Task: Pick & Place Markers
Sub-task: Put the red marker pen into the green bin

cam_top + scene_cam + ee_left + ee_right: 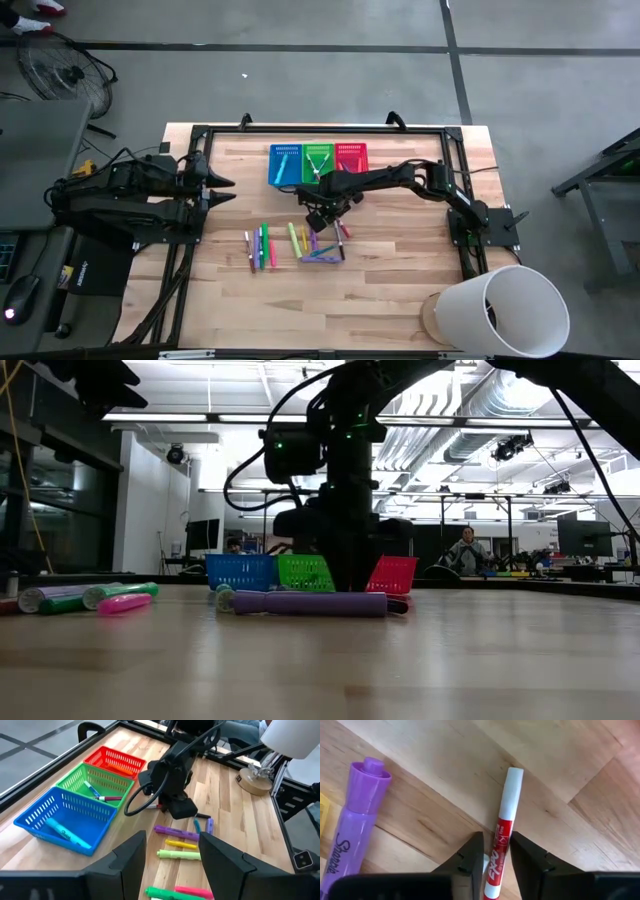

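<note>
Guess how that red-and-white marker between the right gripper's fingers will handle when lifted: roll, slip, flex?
The red-and-white marker looks like a rigid tube, so probably no flex. It is round and smooth, so it could roll if nudged. The right gripper straddles it near one end, so it may pivot or slip when lifted.

The high view looks straight down on the whole bench [400,280]. The low view sits at bench-top level, facing the room. The left wrist view looks across from afar; the right wrist view hovers close. All four share the markers [300,243] — differently framed.
</note>
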`<state>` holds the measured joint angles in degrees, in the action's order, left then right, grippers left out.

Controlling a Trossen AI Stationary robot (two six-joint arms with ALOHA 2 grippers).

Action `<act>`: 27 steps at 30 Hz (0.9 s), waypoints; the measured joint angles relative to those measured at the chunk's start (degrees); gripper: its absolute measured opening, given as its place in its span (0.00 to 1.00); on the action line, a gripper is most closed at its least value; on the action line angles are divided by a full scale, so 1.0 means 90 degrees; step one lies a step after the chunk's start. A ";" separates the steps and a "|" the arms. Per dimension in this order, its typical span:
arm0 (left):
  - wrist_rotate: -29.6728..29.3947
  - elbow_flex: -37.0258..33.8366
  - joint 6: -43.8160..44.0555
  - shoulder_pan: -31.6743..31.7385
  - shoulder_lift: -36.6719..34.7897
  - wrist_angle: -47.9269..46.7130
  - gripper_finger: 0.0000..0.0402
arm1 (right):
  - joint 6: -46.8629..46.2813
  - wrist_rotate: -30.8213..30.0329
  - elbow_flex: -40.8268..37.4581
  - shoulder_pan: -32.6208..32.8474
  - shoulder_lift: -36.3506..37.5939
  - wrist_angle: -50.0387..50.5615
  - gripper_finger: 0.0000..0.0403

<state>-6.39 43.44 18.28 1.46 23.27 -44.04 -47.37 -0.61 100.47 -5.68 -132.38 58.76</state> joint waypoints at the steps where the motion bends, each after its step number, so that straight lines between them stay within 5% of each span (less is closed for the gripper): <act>1: 0.0000 0.0000 0.0000 0.0002 0.0000 -0.0007 0.45 | 0.0002 0.0006 -0.0002 -0.0004 0.0000 0.0004 0.18; 9: -0.0002 0.0000 0.0022 0.0002 0.0000 -0.0034 0.45 | 0.0028 0.0095 -0.0005 -0.0006 0.0000 0.0005 0.05; 27: -0.0002 0.0000 0.0024 0.0002 0.0000 -0.0147 0.45 | 0.0100 0.0218 -0.0012 0.0016 0.0108 -0.0034 0.04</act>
<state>-6.42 43.44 18.50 1.48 23.27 -45.36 -46.47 1.35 100.36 -5.54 -131.40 58.46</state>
